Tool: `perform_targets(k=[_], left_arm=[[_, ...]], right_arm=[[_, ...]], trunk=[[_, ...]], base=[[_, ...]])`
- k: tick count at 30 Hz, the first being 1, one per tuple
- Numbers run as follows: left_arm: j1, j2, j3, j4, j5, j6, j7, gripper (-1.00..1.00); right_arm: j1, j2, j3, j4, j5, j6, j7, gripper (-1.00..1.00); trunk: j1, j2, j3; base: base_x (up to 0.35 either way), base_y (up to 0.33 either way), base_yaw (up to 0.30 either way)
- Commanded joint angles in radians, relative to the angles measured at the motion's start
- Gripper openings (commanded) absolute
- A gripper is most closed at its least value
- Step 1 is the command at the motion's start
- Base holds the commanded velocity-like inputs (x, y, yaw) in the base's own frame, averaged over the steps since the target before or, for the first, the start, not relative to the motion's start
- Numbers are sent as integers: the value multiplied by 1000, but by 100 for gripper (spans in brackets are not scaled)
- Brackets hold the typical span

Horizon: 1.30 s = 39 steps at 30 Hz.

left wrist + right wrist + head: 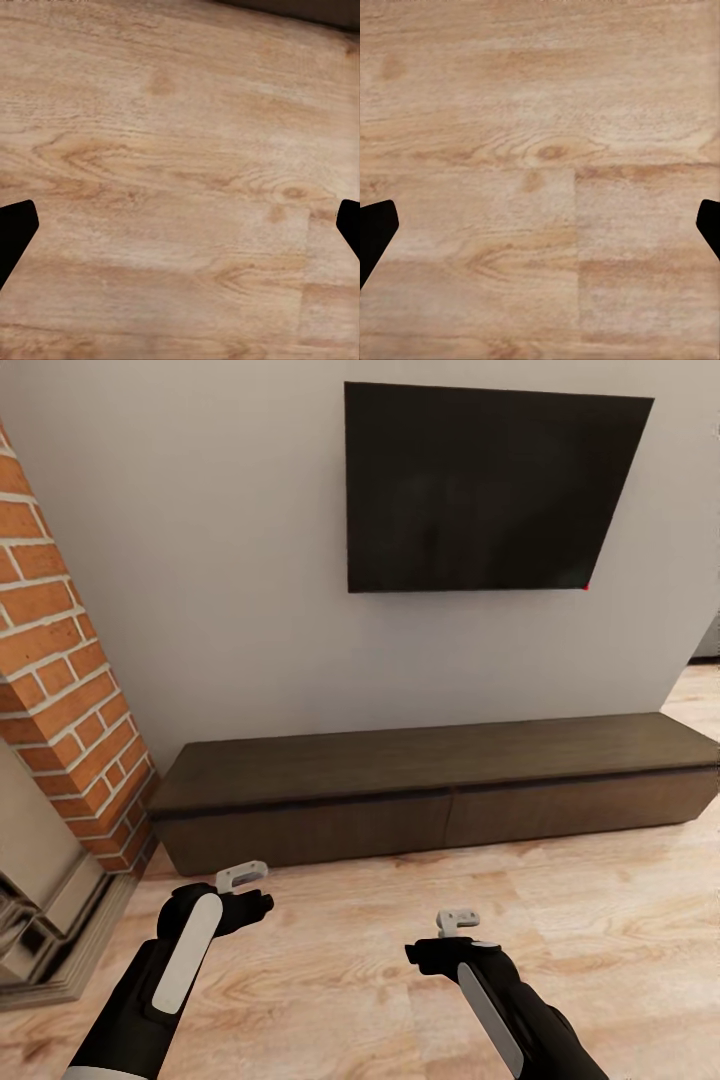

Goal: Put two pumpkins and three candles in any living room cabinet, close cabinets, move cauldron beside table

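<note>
The cabinet (440, 800) is a long, low dark-brown unit against the white wall, and both of its wide drawer fronts sit flush and shut. Its flat top is bare. In the head view my left gripper (248, 908) and right gripper (432, 952) hang over the wood floor in front of it, a short way off. Along the left wrist, the left gripper (180, 225) is open, its dark fingertips (15, 234) wide apart over bare planks. The right gripper (540, 225) is open the same way, holding nothing. The pumpkins, candles, cauldron and table are out of view.
A black TV (480, 490) hangs on the wall above the cabinet. A brick fireplace column (70, 690) with a stone hearth (50, 950) stands close on the left. Wood floor (600, 920) stretches in front and to the right of the cabinet.
</note>
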Motion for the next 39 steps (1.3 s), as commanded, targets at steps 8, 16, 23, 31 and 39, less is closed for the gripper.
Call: perform_targets(k=[8, 16, 23, 31, 39], left_arm=[[-1, -4, -1, -1, 11, 2, 10, 100], [-1, -13, -1, -1, 10, 2, 10, 100], [-1, -14, -1, -1, 10, 2, 10, 100], [-1, -14, -1, -1, 9, 2, 10, 100], [-1, -13, 0, -1, 8, 2, 10, 100]], right_arm=[[-1, -1, 4, -1, -10, 2, -9, 100], [-1, -1, 4, 28, -10, 1, -8, 100], [-1, -1, 3, 31, -10, 1, -8, 100], [-1, -1, 2, 32, -10, 1, -9, 100], [-1, -1, 2, 34, -10, -39, -11, 100]], trunk=[[-31, 56, 13], [-62, 112, 25], [-88, 161, 40], [-119, 217, 64], [-150, 273, 89]], base=[[-2, 0, -83], [-46, 0, -89], [-139, 0, -36], [-7, 0, -2], [0, 0, 162]])
